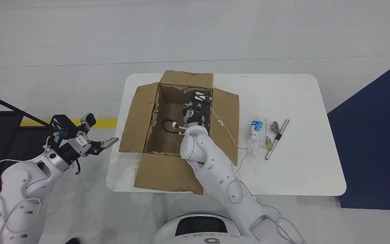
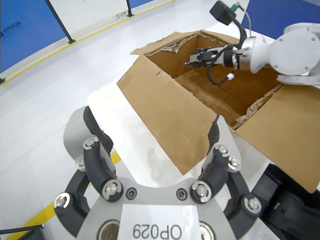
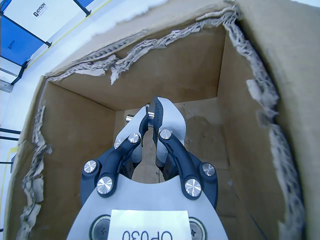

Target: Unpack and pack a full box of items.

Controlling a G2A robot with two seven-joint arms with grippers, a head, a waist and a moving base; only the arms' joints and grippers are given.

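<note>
You've got a white table (image 1: 304, 165) w/ rounded corners on a pale grey floor (image 1: 195, 30). A yellow floor line (image 1: 106, 122) runs off past the table's left side. A dark blue panel (image 1: 365, 152) sits near its right edge. In the left wrist view, blue pegboard screens (image 2: 25, 33) & a white one (image 2: 87, 3) stand on black posts (image 2: 53, 11), well apart from the table.

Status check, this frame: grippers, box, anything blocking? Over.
Left gripper open, empty, beside white table. Right gripper inside brown cardboard box, shut on small silver metal piece. Clear plastic bottle on table outside box, not in the way.
</note>
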